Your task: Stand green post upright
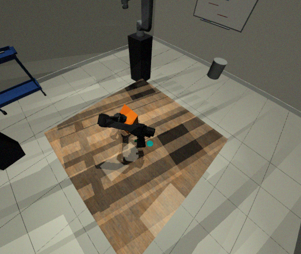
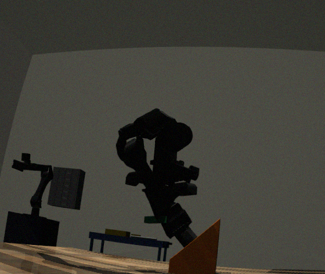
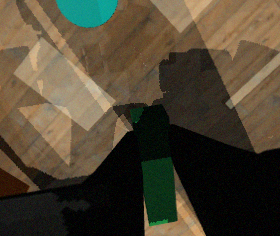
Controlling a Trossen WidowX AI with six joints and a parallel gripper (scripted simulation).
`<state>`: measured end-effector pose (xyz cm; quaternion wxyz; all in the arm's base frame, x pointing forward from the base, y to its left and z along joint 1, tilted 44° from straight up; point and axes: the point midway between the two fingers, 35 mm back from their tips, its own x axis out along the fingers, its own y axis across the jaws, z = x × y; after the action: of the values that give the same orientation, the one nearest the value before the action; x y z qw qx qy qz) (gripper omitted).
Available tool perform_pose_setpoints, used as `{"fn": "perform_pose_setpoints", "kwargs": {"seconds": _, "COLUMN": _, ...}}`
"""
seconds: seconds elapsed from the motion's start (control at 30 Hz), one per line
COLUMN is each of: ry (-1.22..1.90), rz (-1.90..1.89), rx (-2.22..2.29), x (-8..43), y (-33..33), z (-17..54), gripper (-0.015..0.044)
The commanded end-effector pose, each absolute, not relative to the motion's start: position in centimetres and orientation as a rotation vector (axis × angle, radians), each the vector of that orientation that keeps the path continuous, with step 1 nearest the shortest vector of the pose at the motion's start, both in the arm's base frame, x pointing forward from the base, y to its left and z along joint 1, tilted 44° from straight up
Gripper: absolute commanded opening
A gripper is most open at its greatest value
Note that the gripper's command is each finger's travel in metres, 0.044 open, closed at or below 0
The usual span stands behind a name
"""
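The green post (image 2: 149,219) (image 3: 160,192) is held off the floor. It looks roughly level in the exterior view, lying sideways rather than upright. My gripper (image 2: 160,219) (image 3: 151,136) is shut on it, with a black finger on each side in the wrist view. In the top view the arm hides most of the post. The cyan circle (image 1: 150,143) (image 3: 87,11) lies flat on the wooden floor, just right of the gripper in the top view and at the top edge of the wrist view. Nothing stands on its visible part.
An orange wedge-shaped block (image 1: 129,113) (image 2: 199,251) (image 3: 0,182) stands close beside the arm's base. Shadows cross the wooden floor (image 1: 162,207). A blue cart (image 1: 16,93) (image 2: 127,240), black pedestals and a grey bin (image 1: 216,68) stand farther off.
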<state>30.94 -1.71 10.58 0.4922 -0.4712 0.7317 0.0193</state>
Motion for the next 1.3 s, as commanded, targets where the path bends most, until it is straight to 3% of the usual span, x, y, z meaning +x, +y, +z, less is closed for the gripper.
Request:
{"fn": "perform_pose_setpoints", "kwargs": {"seconds": 0.0, "ry": 1.775, "rz": 0.079, "rx": -1.166, "x": 31.6, "y": -0.9, "z": 10.0, "gripper": 0.0023}}
{"fn": "perform_pose_setpoints", "kwargs": {"seconds": 1.27, "ry": 1.812, "rz": 0.315, "rx": -1.312, "x": 34.3, "y": 4.0, "z": 4.2, "gripper": 0.0023}}
